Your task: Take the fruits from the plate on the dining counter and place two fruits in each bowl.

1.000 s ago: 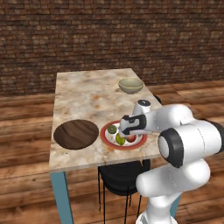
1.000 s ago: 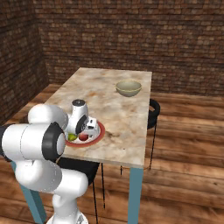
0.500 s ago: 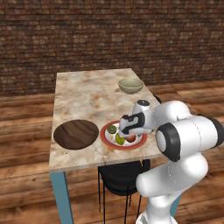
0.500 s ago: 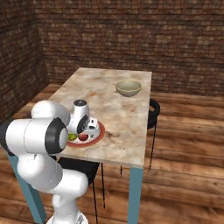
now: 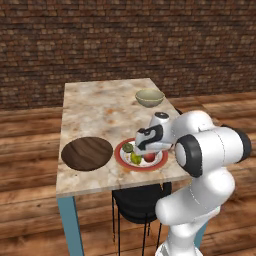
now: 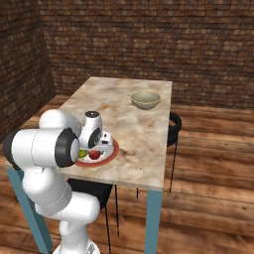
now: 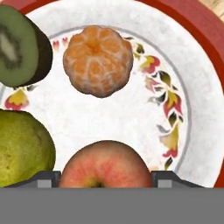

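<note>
higher now than a second ago, the end effector (image 5: 146,149) straddles the red apple (image 7: 106,165), open; firm, smooth, rollable: grip its widest middle.

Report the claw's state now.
Claw: open, finger tips either side of the red apple on the plate, not yet closed on it.

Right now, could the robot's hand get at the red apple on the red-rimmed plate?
Probably yes: the hand hangs right above the red apple, which sits between its fingertips with nothing covering it on the red-rimmed white plate.
</note>
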{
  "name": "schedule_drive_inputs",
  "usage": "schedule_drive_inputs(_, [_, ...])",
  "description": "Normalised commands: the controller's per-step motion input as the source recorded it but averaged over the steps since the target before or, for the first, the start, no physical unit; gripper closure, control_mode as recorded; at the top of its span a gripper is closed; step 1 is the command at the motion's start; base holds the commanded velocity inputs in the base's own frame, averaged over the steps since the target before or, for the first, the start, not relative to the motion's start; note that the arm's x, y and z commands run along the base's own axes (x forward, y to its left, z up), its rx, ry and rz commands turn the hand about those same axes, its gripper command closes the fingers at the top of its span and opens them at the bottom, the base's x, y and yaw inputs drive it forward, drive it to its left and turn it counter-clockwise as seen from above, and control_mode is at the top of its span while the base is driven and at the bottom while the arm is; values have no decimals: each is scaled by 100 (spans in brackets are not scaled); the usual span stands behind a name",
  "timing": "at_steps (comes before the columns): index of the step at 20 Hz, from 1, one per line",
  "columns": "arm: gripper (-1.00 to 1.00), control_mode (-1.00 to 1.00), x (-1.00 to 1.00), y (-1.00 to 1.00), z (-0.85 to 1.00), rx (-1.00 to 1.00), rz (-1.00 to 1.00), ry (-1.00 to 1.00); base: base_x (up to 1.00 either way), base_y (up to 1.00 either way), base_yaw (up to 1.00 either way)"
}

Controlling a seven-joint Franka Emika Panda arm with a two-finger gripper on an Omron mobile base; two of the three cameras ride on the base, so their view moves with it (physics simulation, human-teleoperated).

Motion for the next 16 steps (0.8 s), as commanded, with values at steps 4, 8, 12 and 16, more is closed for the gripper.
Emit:
schedule_drive_inputs(4, [100,-100,-28,0,24,0,1,-2,0,0,0])
schedule_drive_inputs(8, [100,-100,-57,1,98,0,-4,-3,0,0,0])
schedule_drive_inputs(12, [100,-100,-37,55,100,-2,-3,-7,0,0,0])
schedule_drive_inputs(16, [100,-100,0,100,56,0,1,-3,0,0,0])
